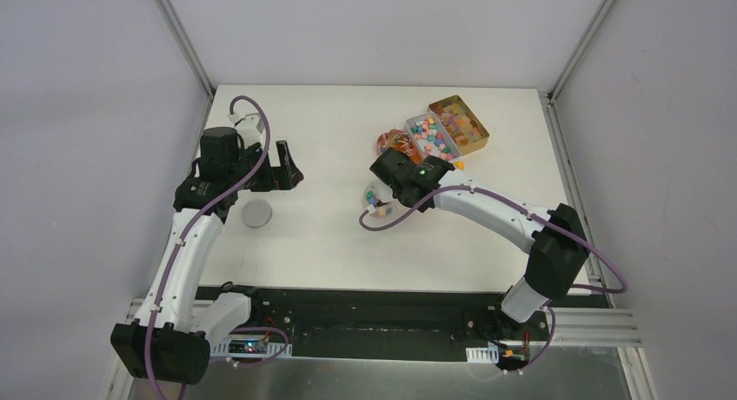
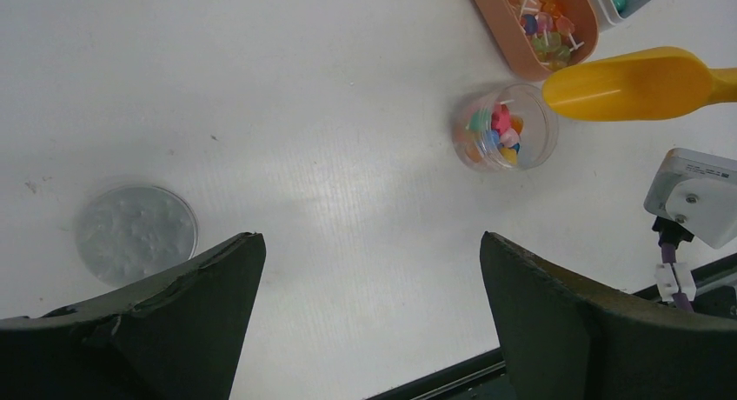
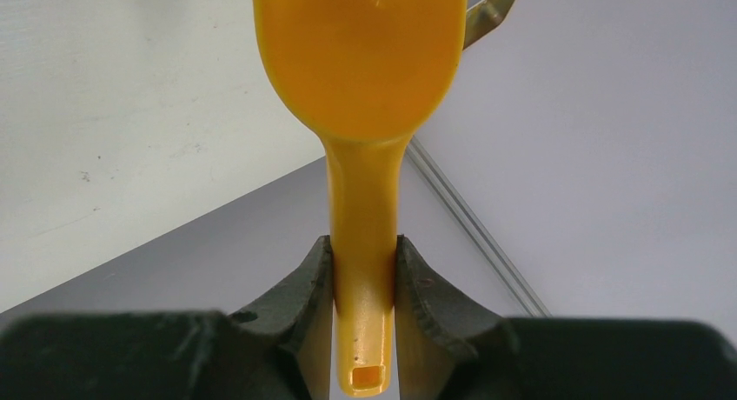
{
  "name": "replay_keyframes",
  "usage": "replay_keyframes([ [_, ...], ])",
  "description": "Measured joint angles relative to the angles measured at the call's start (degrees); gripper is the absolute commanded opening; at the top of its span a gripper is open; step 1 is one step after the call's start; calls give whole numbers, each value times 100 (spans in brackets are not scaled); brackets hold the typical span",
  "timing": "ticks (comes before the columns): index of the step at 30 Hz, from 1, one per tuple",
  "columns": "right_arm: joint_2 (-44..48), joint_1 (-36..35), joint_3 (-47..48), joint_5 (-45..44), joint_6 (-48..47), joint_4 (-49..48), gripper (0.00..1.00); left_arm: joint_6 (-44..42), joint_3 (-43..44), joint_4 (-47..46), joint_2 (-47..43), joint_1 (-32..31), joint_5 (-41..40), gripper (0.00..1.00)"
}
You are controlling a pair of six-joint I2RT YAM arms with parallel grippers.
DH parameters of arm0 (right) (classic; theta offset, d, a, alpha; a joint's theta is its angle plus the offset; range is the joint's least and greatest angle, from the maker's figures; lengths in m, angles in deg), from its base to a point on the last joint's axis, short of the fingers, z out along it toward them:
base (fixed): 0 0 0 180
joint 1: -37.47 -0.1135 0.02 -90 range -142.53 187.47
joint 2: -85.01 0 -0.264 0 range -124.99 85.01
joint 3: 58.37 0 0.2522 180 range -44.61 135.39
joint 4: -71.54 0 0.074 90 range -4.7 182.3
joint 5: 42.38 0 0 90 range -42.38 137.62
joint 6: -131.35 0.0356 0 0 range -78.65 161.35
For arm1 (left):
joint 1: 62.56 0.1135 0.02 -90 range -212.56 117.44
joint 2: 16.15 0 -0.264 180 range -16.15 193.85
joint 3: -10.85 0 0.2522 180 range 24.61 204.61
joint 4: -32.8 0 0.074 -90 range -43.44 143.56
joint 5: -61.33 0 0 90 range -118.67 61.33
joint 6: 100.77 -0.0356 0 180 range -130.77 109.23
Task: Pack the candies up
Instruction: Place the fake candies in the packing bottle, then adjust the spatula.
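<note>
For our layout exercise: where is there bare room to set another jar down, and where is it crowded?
Bare table lies between the lid and the candy jar, and along the far edge left of the trays. Crowded: around trays, jar and right gripper.

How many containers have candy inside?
4. A small clear cup near the orange scoop, and three in a row at the far right: an orange tray, a white tray, a gold tin. None seems hidden.
</note>
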Motion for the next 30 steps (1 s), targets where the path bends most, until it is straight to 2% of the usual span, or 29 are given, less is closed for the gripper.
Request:
replay_keyframes([
  [6,0,-46,109,-81,22,63,0,7,0,70,-94,0,-297,98],
  [10,0,-44,546,177,352,278,0,28,0,92,-175,2,-291,82],
  [12,0,-46,752,365,533,358,0,61,-4,50,-160,0,-33,78],
  [16,33,-44,1021,964,920,612,0,238,-103,-275,-120,0,713,76],
  [22,125,-63,1104,2063,1480,752,0,957,-157,-1209,380,0,2013,66],
  [27,452,-79,1025,2990,1858,511,0,1268,-155,-1504,1054,-15,2520,66],
  [30,863,-79,892,3447,1998,271,0,1362,-155,-1545,1316,-98,2559,64],
])
